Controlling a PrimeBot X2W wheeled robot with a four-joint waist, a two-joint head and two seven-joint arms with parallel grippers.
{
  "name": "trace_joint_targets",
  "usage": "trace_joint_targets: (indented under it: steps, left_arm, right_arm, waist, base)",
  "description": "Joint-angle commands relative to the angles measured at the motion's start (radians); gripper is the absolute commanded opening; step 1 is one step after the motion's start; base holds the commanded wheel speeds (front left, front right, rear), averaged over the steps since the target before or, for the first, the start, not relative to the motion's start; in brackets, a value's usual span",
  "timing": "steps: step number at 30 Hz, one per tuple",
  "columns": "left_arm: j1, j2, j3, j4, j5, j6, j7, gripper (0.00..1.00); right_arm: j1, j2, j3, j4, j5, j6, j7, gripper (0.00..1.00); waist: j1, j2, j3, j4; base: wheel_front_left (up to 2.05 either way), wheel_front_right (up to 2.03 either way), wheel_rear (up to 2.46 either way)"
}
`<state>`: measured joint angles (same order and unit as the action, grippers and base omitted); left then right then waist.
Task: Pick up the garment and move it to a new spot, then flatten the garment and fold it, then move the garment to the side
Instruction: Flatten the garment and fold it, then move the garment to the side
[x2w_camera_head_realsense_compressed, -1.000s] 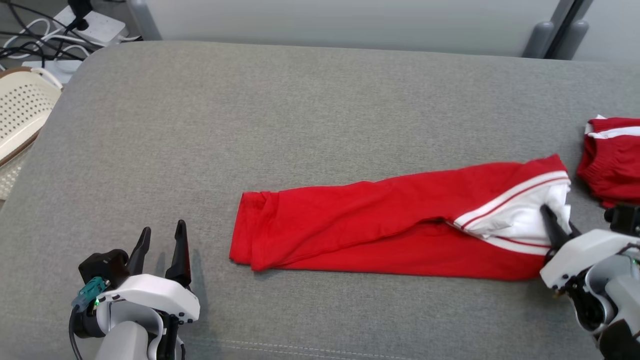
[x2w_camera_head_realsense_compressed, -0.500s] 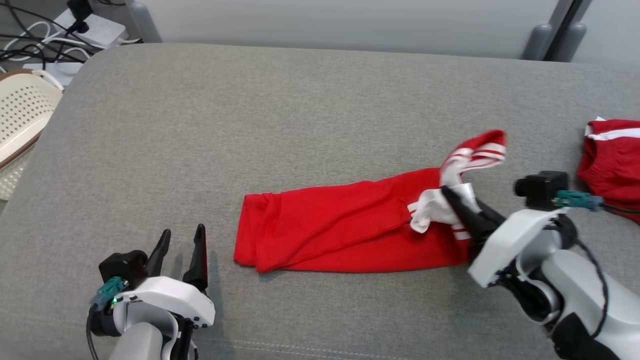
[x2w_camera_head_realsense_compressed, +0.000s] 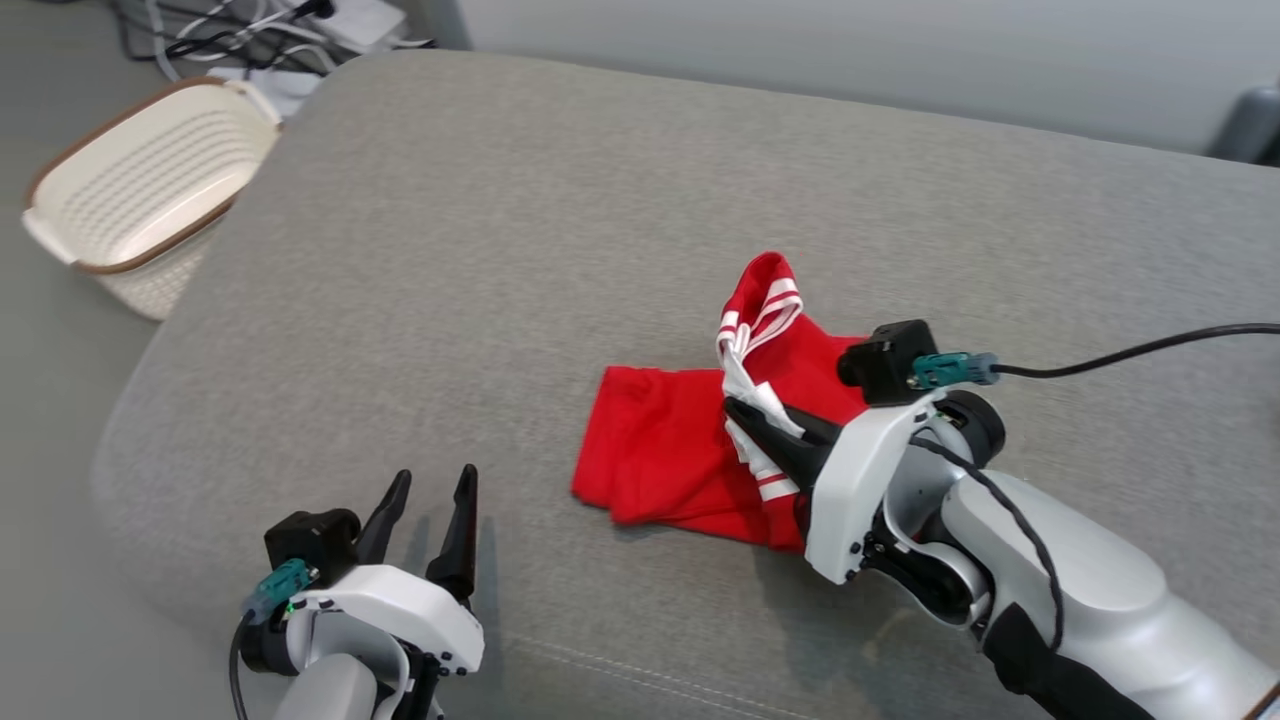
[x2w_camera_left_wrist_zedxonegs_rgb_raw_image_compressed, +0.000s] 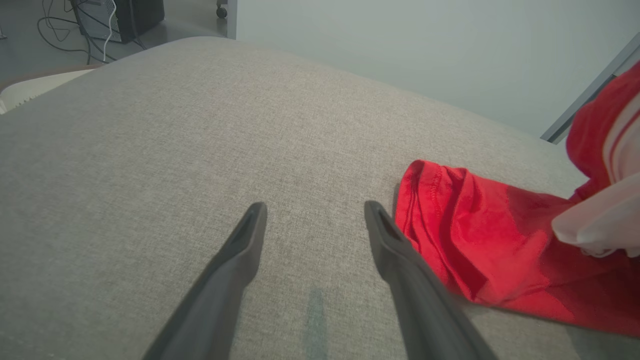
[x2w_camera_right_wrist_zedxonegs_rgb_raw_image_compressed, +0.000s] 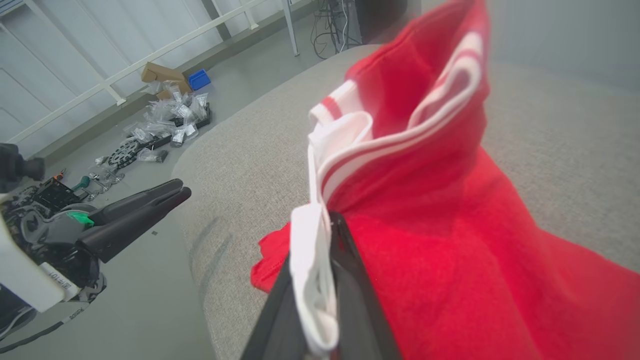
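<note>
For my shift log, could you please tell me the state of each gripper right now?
Left gripper: open, holding nothing.
Right gripper: shut on the red garment, at its white-striped end.

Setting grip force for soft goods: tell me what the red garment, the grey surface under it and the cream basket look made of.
The garment looks like soft matte knit, probably jersey: it drapes, wrinkles and has stitched hems. The grey surface looks like woven upholstery over padding: visible weave, rounded edges, a seam. The basket is probably rigid plastic: cream perforated walls, brown rim.
</note>
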<state>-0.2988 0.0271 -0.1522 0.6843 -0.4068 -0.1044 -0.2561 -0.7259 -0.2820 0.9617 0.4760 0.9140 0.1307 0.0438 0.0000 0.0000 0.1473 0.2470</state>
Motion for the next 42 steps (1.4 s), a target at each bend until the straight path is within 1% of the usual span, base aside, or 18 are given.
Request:
trace_joint_targets:
  steps: [1, 3, 8, 9, 10, 11, 14, 17, 19, 20, 24, 27, 30, 36, 42]
  left_arm:
    - [-0.003, 0.023, 0.008, -0.028, -0.016, 0.012, -0.006, 1.0]
    - [-0.001, 0.023, -0.023, -0.036, -0.037, 0.02, -0.006, 1.0]
    - [-0.001, 0.023, -0.06, -0.051, -0.065, 0.031, -0.006, 1.0]
    - [-0.002, 0.023, -0.064, -0.053, -0.067, 0.033, -0.006, 1.0]
    - [-0.002, 0.023, -0.066, -0.055, -0.069, 0.035, -0.006, 1.0]
    - [-0.002, 0.023, -0.068, -0.056, -0.071, 0.035, -0.006, 1.0]
    - [-0.001, 0.023, -0.071, -0.058, -0.075, 0.04, -0.006, 1.0]
    - [-0.001, 0.023, -0.065, -0.06, -0.074, 0.046, -0.006, 1.0]
    - [-0.001, 0.023, -0.059, -0.063, -0.072, 0.047, -0.006, 1.0]
    - [-0.001, 0.023, -0.059, -0.063, -0.072, 0.047, -0.006, 1.0]
    - [-0.002, 0.023, -0.048, -0.067, -0.062, 0.049, -0.006, 1.0]
    - [-0.002, 0.023, -0.037, -0.073, -0.052, 0.05, -0.006, 1.0]
    - [-0.004, 0.023, -0.03, -0.077, -0.041, 0.052, -0.006, 1.0]
    - [-0.012, 0.023, -0.028, -0.075, -0.024, 0.047, -0.006, 1.0]
    - [-0.014, 0.023, -0.031, -0.075, -0.02, 0.041, -0.006, 1.0]
  right_arm:
    - [-0.023, 0.028, 0.013, 0.004, -0.003, 0.0, 0.004, 0.0]
    - [-0.043, 0.046, 0.021, 0.057, 0.003, 0.0, -0.007, 0.0]
    - [-0.07, 0.069, 0.033, 0.149, 0.01, 0.0, -0.035, 0.0]
    - [-0.076, 0.075, 0.033, 0.171, 0.013, 0.0, -0.042, 0.25]
    - [-0.082, 0.081, 0.029, 0.195, 0.018, 0.0, -0.051, 0.57]
    - [-0.088, 0.09, 0.023, 0.215, 0.024, 0.0, -0.065, 1.0]
    - [-0.103, 0.113, 0.007, 0.26, 0.052, 0.0, -0.102, 1.0]
    - [-0.118, 0.113, -0.011, 0.254, 0.082, 0.0, -0.163, 1.0]
    - [-0.122, 0.092, -0.041, 0.247, 0.103, 0.0, -0.225, 1.0]
    - [-0.122, 0.092, -0.041, 0.247, 0.103, 0.0, -0.225, 1.0]
    - [-0.094, 0.021, -0.123, 0.247, 0.142, 0.0, -0.286, 1.0]
    - [-0.042, -0.027, -0.169, 0.252, 0.162, 0.0, -0.298, 1.0]
    - [0.018, -0.05, -0.186, 0.253, 0.173, 0.0, -0.302, 1.0]
    - [0.117, -0.047, -0.166, 0.241, 0.196, 0.0, -0.304, 1.0]
    - [0.155, -0.029, -0.119, 0.24, 0.223, 0.0, -0.271, 1.0]
  waist:
    - [0.0, 0.0, 0.007, 0.056]
    - [0.0, 0.0, 0.012, 0.098]
    - [0.0, 0.0, 0.026, 0.15]
    - [0.0, 0.0, 0.029, 0.156]
    - [0.0, 0.0, 0.032, 0.16]
    - [0.0, 0.0, 0.033, 0.163]
    - [0.0, 0.0, 0.038, 0.164]
    - [0.0, 0.0, 0.039, 0.148]
    - [0.0, 0.0, 0.035, 0.133]
    - [0.0, 0.0, 0.035, 0.133]
    - [0.0, 0.0, 0.027, 0.094]
    - [0.0, 0.0, 0.022, 0.062]
    - [0.0, 0.0, 0.019, 0.035]
    - [0.0, 0.0, 0.017, 0.011]
    - [0.0, 0.0, 0.016, 0.018]
  base:
    - [0.0, 0.0, 0.0]
    - [0.0, 0.0, 0.0]
    - [0.0, 0.0, 0.0]
    - [0.0, 0.0, 0.0]
    - [0.0, 0.0, 0.0]
    - [0.0, 0.0, 0.0]
    - [0.0, 0.0, 0.0]
    - [0.0, 0.0, 0.0]
    - [0.0, 0.0, 0.0]
    - [0.0, 0.0, 0.0]
    - [0.0, 0.0, 0.0]
    - [0.0, 0.0, 0.0]
    - [0.0, 0.0, 0.0]
    - [0.0, 0.0, 0.0]
    - [0.0, 0.0, 0.0]
